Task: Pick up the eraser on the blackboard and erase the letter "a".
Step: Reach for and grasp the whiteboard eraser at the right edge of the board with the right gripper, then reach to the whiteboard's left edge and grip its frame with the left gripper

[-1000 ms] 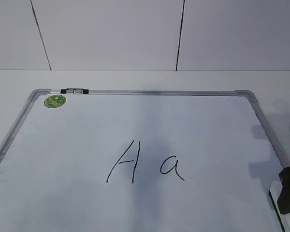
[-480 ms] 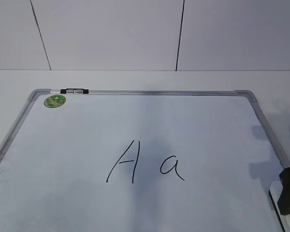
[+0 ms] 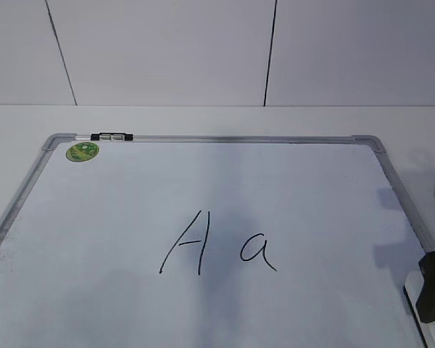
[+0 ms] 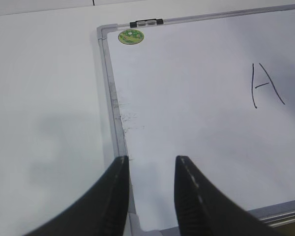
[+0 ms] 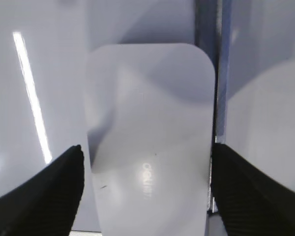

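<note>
White smooth rounded-rectangle eraser (image 5: 150, 142) lies on glossy blackboard (image 5: 34, 73).

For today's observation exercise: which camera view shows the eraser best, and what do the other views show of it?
The right wrist view: the eraser fills the frame, white top and faint lettering clear, between the right gripper's open fingers. The exterior view shows only a white sliver at the lower right edge, mostly hidden by the gripper. The left wrist view does not show it.

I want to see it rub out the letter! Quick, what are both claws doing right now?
Left gripper: partly open, empty, over the blackboard's left edge.
Right gripper: wide open, straddling the eraser, not yet closed on it.
</note>
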You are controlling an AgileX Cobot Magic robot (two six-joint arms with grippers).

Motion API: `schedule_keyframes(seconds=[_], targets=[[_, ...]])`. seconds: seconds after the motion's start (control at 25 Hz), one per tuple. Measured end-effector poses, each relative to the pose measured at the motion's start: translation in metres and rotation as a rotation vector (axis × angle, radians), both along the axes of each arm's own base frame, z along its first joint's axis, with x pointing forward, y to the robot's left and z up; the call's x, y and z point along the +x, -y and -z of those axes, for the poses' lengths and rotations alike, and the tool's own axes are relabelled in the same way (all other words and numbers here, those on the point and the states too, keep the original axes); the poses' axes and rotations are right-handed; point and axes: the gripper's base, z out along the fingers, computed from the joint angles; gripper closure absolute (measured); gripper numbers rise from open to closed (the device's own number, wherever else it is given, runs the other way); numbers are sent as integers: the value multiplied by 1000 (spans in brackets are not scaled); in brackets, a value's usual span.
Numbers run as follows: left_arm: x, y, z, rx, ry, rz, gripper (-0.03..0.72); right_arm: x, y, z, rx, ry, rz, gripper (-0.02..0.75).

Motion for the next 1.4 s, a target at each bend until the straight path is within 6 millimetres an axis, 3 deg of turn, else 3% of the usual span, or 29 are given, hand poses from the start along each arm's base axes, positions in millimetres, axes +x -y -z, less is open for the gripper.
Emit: schedule_keyframes(seconds=[0.48,1.4], targets=[[0,0,0,0,0,0,447,3,0,12,-6,-60,0,127],[0,0,0,-1,0,1,448,3,0,12,-6,-61,-4,199]])
